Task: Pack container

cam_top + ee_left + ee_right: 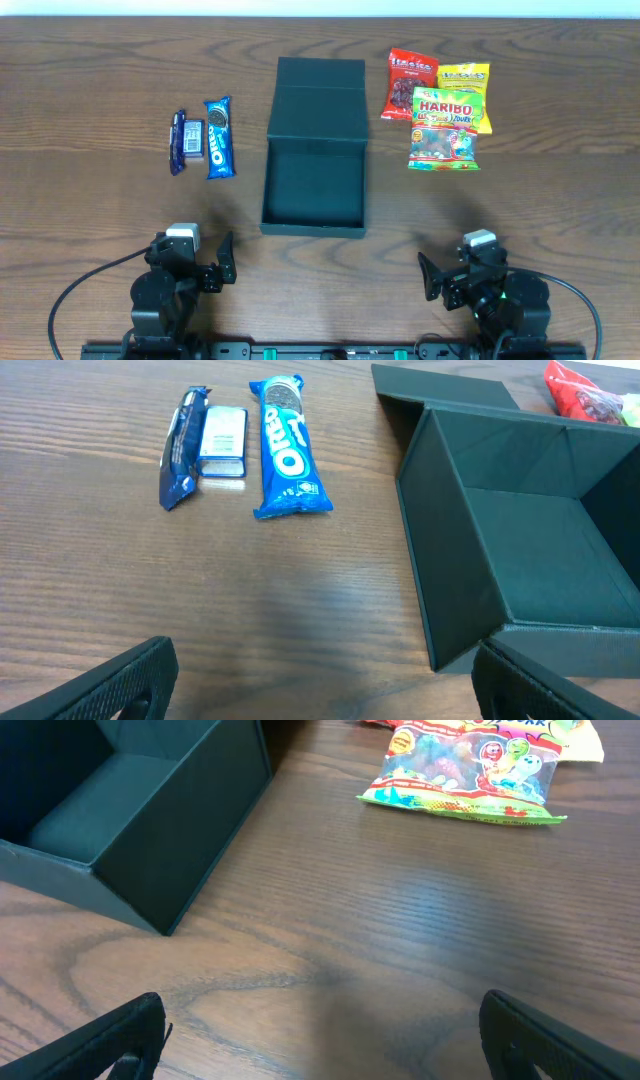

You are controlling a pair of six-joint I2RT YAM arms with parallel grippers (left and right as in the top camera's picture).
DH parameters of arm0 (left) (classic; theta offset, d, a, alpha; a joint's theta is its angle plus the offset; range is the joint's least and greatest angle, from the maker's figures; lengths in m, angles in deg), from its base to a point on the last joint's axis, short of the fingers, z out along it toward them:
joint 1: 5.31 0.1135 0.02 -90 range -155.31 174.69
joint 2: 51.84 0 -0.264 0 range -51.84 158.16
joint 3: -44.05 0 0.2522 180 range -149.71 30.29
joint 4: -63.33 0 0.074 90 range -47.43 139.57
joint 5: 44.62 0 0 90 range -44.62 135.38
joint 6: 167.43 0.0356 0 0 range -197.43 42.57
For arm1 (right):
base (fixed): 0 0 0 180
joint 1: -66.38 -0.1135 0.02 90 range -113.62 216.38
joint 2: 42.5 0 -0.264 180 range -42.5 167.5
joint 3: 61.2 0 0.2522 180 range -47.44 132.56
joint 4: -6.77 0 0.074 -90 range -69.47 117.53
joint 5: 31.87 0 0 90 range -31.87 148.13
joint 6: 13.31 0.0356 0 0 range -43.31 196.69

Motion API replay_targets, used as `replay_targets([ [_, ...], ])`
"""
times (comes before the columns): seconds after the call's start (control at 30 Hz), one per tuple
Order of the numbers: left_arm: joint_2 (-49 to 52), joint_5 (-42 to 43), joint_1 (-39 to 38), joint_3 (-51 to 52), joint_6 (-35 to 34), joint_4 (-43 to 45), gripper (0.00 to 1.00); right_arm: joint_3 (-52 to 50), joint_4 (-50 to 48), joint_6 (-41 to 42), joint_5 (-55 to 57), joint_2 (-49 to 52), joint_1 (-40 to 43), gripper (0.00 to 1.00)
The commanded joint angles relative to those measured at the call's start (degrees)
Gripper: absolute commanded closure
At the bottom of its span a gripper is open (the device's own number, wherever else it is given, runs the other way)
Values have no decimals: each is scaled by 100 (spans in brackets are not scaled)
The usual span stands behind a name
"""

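Observation:
The dark teal-green container (314, 225) stands open at the table's middle, its flap lid (319, 100) laid back flat. It looks empty inside and also shows in the left wrist view (450, 560) and the right wrist view (190, 830). Left of it lie a blue Oreo packet (219, 137) (287, 448) and a smaller blue and white packet (187, 141) (200, 444). Right of it lie a red packet (411, 84), a yellow packet (468, 80) and a Haribo bag (444, 130) (465, 770). My left gripper (222, 262) (320, 695) and right gripper (430, 277) (325, 1045) are open and empty near the front edge.
The wooden table (100, 200) stretches to both sides. Black cables (70, 295) curve from each arm base at the front edge. A pale wall strip runs along the far edge.

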Motion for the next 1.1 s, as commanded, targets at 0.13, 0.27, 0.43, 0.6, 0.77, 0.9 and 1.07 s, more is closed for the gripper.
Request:
replay_targets([
  [0.13, -37, -61, 22, 81, -42, 13, 5, -26, -212, 1613, -50, -55, -26, 1],
  [0.27, -37, -61, 22, 81, -42, 13, 5, -26, -275, 3217, -76, -55, -26, 0],
  [0.43, -37, -61, 22, 81, -42, 13, 5, -28, -170, 4037, -286, -52, -26, 1],
  [0.6, -37, -61, 22, 81, -42, 13, 5, -28, -188, 4354, -348, -55, -26, 1],
  [0.77, -37, -61, 22, 81, -42, 13, 5, -26, -260, 4258, -503, -55, -26, 1],
  [0.9, -37, -61, 22, 81, -42, 13, 5, -24, -789, 3705, -732, -50, -26, 4],
  [1.07, -37, -61, 22, 81, -42, 13, 5, 24, -1300, 3703, -468, 195, -26, 6],
])
